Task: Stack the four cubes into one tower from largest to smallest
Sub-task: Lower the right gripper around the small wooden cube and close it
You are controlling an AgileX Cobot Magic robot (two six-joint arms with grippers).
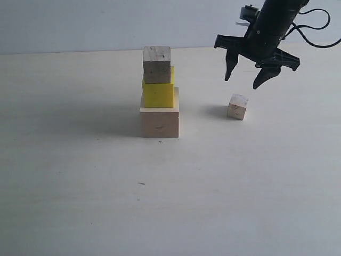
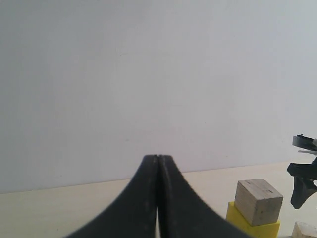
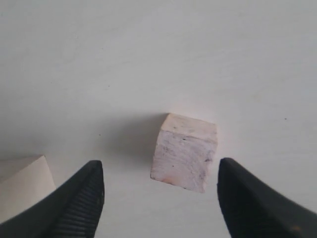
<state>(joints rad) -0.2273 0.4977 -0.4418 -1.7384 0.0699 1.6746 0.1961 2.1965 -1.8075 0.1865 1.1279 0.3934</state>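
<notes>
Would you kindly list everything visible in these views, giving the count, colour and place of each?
largest cube: one, pale wood, on the table, bottom tier
yellow cube: one, bright yellow, on the largest cube
knotty cube: one, pale greyish wood, on the yellow cube
smallest cube: one, pale wood, alone on the table, right of the other three in the exterior view
table: one, pale cream, under all four cubes
wall: one, pale grey, behind the table
left end effector: one, black, shut and empty, seen only in its own wrist view
right end effector: one, black, open, above the smallest cube
</notes>
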